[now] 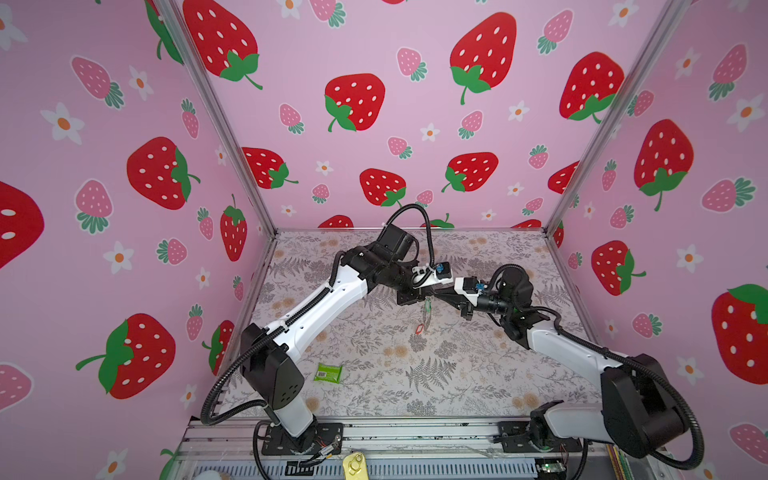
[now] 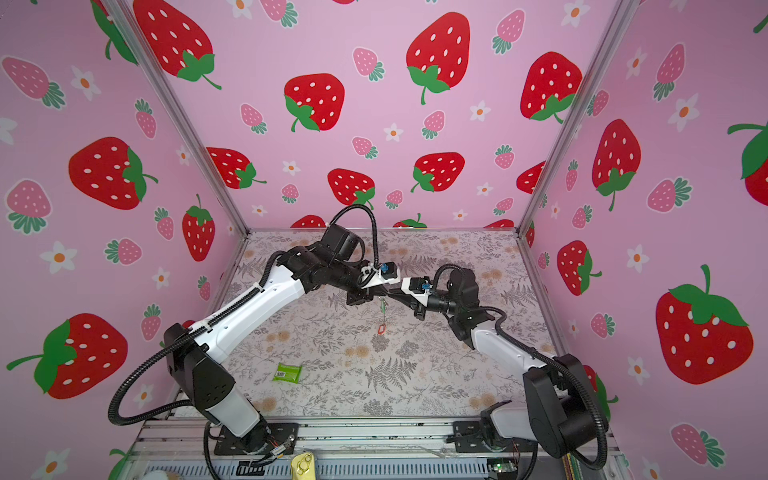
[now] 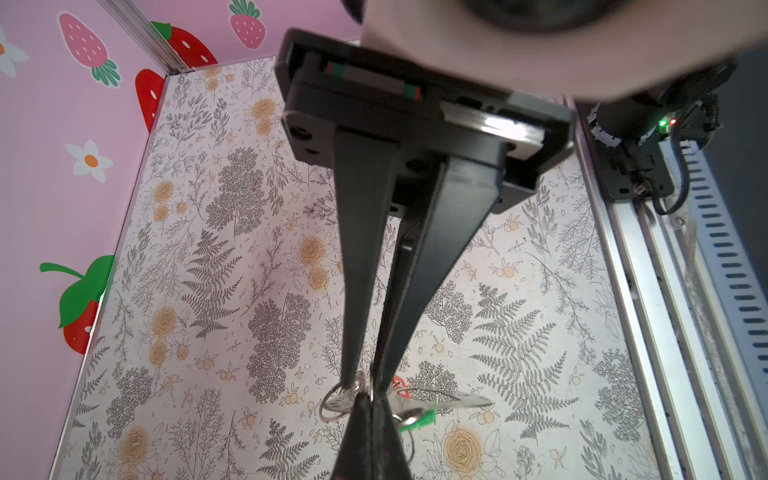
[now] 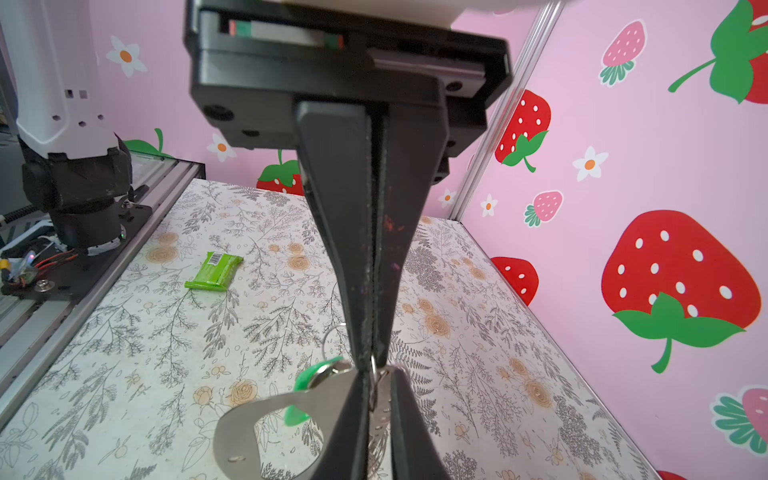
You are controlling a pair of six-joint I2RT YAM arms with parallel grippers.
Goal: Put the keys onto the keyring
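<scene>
arms: left arm (image 1: pixel 316 307) and right arm (image 1: pixel 573 349), shoulders closest to the top camera, reach in from the near edge and meet tip to tip over the middle of the table (image 1: pixel 374 386), raised clear of it.
table: floral sheet; a green packet (image 1: pixel 328 372) lies flat near the left arm's base, well apart from the grippers.
left gripper (image 3: pixel 365 383): closed down to a sliver, tips pinching the silver rings of the keyring (image 4: pixel 249 422).
right gripper (image 4: pixel 372 369): fingers nearly shut, closing on one thin ring at the very tip; it faces the left gripper head-on, tips almost touching.
keyring: flat grey-looking oval loop on a short chain of rings, held in the air between both grippers, the loop dangling just below.
green key (image 4: pixel 316 373): just beside the right gripper's tips, partly behind the loop.
red key (image 1: pixel 419 329): lowest on the hanging string in both top views; whether it touches the table i cannot tell.
views: the loop's open oval is plain only from the right wrist; the left wrist view shows the red key (image 3: pixel 399 381) just past the tips.
</scene>
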